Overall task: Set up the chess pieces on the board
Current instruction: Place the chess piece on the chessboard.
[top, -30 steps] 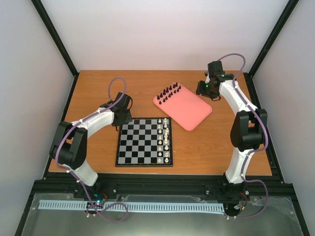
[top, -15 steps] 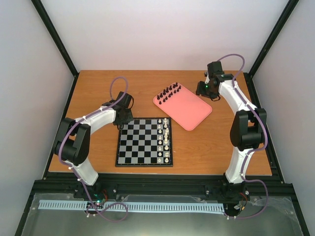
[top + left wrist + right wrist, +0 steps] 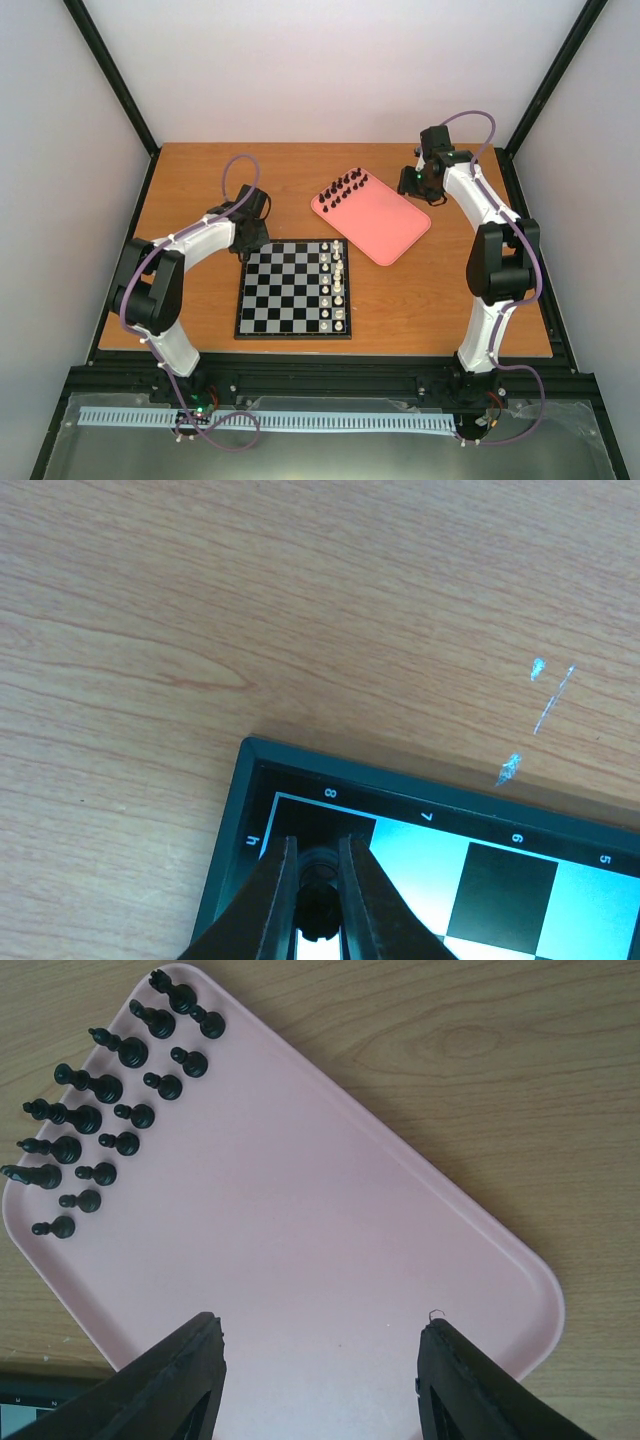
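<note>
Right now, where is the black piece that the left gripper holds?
In the left wrist view the black piece is in the left gripper, at the board's corner square marked h and 8, its far left corner from above.

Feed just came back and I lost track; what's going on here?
The left gripper holds a tiny black chess piece at the far-left corner square of the small black-and-grey checkered chessboard. The right gripper hangs open over the pink rounded tray, where the other black pieces stand in two rows. Cream pieces line the board's right side.
</note>
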Robot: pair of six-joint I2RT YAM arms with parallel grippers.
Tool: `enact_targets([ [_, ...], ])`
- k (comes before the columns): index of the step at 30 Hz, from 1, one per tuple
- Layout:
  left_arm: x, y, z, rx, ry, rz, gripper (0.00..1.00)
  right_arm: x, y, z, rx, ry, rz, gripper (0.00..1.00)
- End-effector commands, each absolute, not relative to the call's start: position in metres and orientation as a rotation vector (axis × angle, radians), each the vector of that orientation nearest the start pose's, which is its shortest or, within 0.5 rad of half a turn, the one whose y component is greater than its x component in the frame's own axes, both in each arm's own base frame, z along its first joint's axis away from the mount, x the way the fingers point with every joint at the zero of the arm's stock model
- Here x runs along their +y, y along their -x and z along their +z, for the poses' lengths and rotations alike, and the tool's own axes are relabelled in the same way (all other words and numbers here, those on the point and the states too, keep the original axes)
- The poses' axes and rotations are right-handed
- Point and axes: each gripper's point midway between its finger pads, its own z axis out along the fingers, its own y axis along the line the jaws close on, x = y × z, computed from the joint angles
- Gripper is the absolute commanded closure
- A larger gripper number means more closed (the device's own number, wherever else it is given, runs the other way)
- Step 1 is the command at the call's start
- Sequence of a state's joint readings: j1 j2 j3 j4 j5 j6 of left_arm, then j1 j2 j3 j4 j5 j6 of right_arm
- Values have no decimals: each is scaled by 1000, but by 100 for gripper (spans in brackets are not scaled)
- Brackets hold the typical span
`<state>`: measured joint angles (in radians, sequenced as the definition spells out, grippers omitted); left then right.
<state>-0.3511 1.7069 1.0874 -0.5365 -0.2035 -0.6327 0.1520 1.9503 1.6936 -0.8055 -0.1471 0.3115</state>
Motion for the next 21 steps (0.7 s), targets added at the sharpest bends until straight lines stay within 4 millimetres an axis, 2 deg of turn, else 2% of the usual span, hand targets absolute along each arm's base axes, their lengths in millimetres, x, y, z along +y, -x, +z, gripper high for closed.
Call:
enact_targets([
  [1,-98,-390,70,2607,444,-22,99,100,-484,146,2642,-151,349,38],
  [21,-95,-390,67,2614,455,-10,99,101,-483,139,2658,-145,353,38],
])
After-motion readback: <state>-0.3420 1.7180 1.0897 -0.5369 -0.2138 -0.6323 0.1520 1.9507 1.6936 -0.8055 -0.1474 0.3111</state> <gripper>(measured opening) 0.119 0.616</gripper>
